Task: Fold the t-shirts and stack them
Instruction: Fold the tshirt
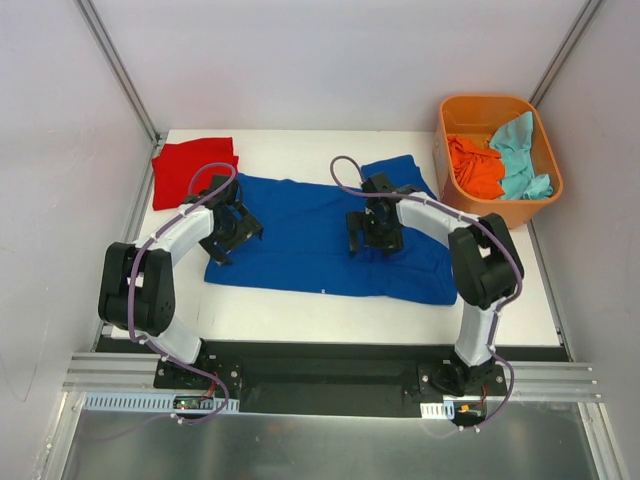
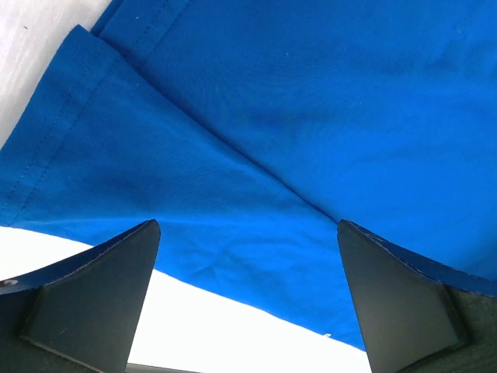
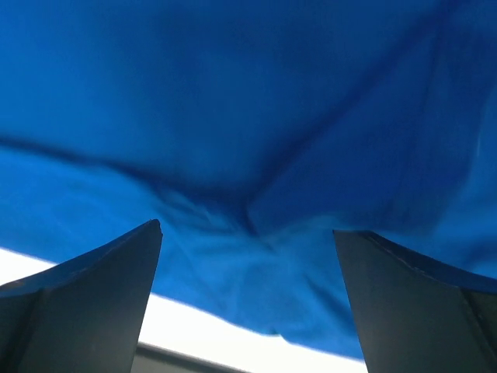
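Note:
A royal-blue t-shirt (image 1: 310, 235) lies spread across the middle of the white table. My left gripper (image 1: 230, 232) hovers over its left end, open, nothing between the fingers; the wrist view shows blue cloth (image 2: 256, 155) and its hem below the open left gripper (image 2: 248, 264). My right gripper (image 1: 368, 232) hangs above the shirt's middle, also open and empty; under the right gripper (image 3: 247, 268) the cloth (image 3: 256, 116) is rumpled. A folded red t-shirt (image 1: 193, 165) lies at the far left corner. Orange (image 1: 472, 165) and teal (image 1: 518, 150) t-shirts lie bunched in the tub.
The orange plastic tub (image 1: 545, 195) stands at the far right corner, overhanging the table's edge. White walls and metal frame posts close in the sides. A bare strip of white table (image 1: 300, 315) runs between the blue shirt and the arm bases.

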Action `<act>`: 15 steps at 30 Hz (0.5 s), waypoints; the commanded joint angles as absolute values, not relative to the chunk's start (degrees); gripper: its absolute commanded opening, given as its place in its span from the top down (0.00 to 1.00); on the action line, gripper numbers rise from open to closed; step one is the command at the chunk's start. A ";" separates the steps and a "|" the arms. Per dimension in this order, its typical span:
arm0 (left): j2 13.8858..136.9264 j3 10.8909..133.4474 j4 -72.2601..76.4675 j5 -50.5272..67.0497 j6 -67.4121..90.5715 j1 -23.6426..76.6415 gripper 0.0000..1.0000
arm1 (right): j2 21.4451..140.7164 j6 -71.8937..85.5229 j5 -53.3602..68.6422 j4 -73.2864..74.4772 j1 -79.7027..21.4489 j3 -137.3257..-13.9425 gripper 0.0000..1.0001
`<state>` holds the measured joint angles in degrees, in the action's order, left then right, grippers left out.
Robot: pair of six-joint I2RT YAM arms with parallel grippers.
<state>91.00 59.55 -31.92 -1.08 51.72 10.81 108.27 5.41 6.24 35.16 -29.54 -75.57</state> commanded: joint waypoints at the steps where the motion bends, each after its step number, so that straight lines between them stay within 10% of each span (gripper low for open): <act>1: 90.35 59.24 -32.43 -2.46 50.45 10.72 0.00 | 112.05 7.12 6.06 31.91 -29.44 -83.56 0.03; 15: 85.34 56.69 -32.43 -3.52 50.19 10.64 0.01 | 113.48 3.52 5.65 28.65 -29.79 -94.24 0.03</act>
